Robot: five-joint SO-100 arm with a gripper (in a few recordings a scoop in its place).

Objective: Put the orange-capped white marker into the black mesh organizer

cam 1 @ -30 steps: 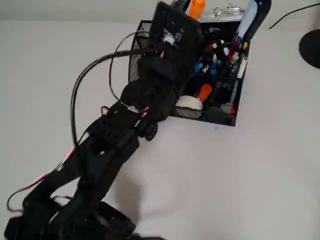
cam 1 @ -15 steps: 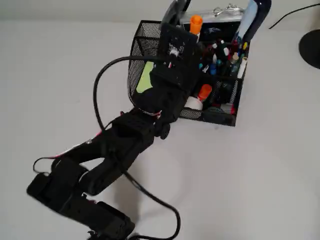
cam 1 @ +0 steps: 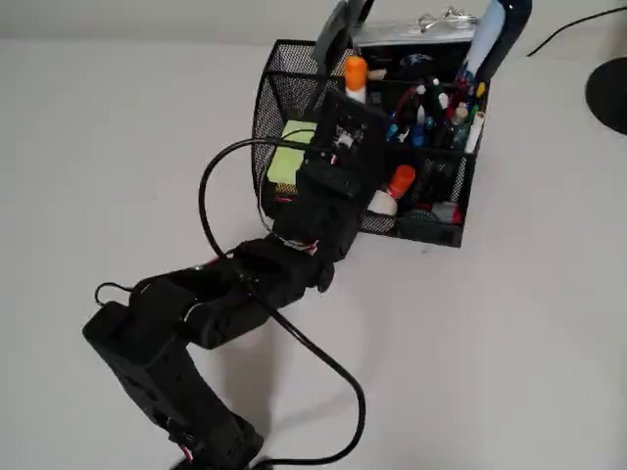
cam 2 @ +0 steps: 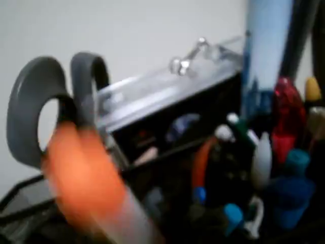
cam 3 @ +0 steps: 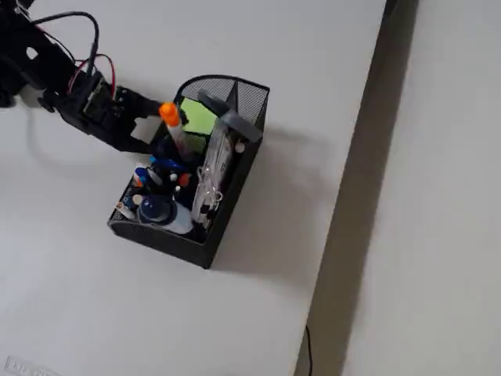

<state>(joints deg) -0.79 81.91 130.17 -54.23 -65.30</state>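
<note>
The orange-capped white marker stands tilted, cap up, inside the black mesh organizer, between the green-note compartment and the pen compartment. My gripper reaches in over the organizer's near wall and is opening to release the marker's barrel, with its fingers mostly hidden under the wrist body. In the fixed view the marker rises just right of the gripper at the left side of the organizer. The wrist view has the marker's cap large and blurred at lower left.
Inside the organizer are grey-handled scissors, green sticky notes, several pens, a blue tube and a stubby orange-red item. A black round object sits at the right edge. The table's edge runs along the right.
The arm has lowered over the organizer. The gripper and the marker came down together from above the organizer's far rim into its inner compartments.
</note>
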